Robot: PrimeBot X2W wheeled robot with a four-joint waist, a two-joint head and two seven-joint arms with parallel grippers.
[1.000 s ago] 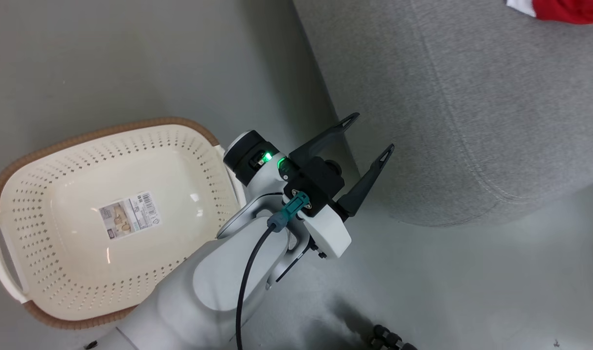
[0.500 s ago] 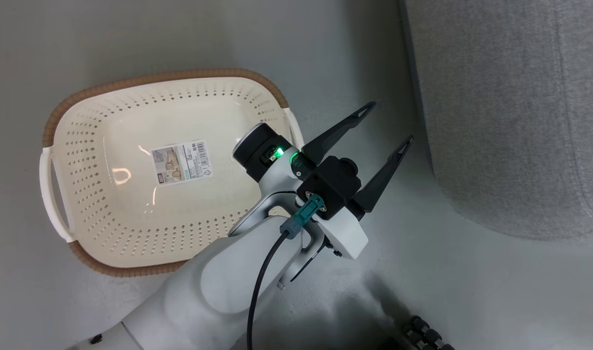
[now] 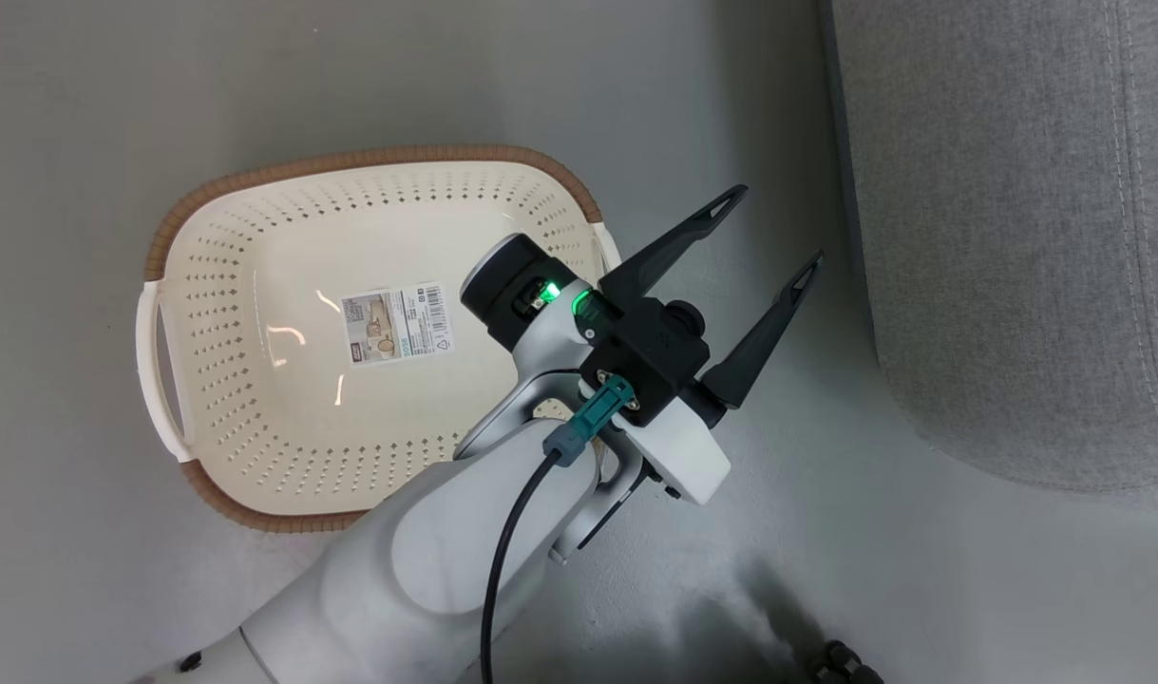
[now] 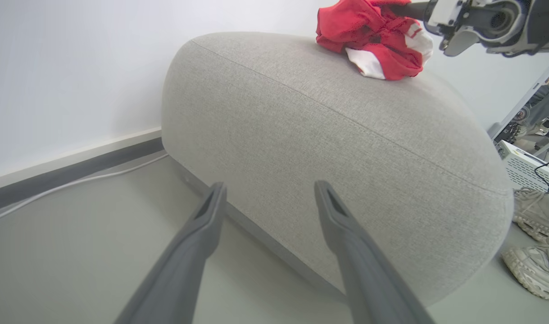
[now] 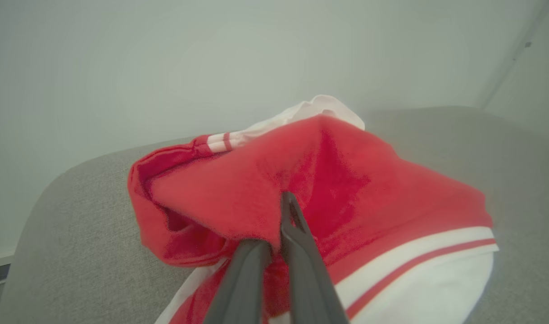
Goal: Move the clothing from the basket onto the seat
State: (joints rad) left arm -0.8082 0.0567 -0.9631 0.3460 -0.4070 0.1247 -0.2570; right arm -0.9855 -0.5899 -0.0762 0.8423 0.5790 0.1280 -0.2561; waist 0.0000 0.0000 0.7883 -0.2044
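1. Starting nearest, leave the left claw [image 3: 778, 224] alone: spread wide, nothing between its fingers, poised over the floor [image 3: 446, 76] between the basket [image 3: 370, 157] and the seat [image 3: 1015, 237]; no part for it in this step, by the look of things.
2. Check the basket next: bare down to the paper label [image 3: 396, 323] on its bottom, no red inside, so probably the last transfer.
3. Mind the shoes [image 4: 533, 216] of a person on the floor beside the seat when swinging either arm around.
4. Look up to the seat top and find the clothing [image 5: 328, 189] heaped there in a red-and-white bundle, away from the near rounded edge.
5. Note the right claw [image 5: 285, 198] pinched almost closed on a raised fold of that red fabric.
6. Lower that fold until slack, then part the fingers fully before backing off; otherwise risk dragging the bundle toward the edge.
7. Withdraw straight back along the finger line, not sideways, to avoid snagging the striped hem [image 5: 414, 261].
8. Keep clear of the pale wall [image 5: 211, 67] behind the seat; no need to push the heap farther in.
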